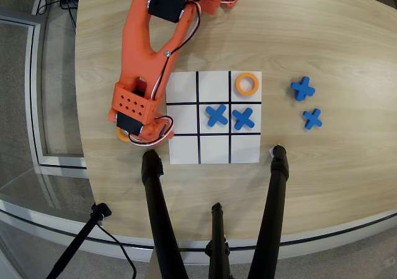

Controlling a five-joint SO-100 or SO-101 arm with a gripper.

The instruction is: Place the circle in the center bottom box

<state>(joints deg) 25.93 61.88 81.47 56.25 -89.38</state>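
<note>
From the overhead view I saw the gripper [149,139] low just left of the board [214,118], over the circle [123,135] peeking from beneath it, well apart from the center bottom box [214,149]; I couldn't tell whether the jaws were apart.

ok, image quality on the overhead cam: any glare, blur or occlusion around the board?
Overhead view: lighting is even and soft, shadows faint, no glare on the white board; grid lines and both blue X pieces on it are sharp. The arm hides the gripper and most of an orange ring left of the board. Black tripod legs cross the lower frame.
</note>
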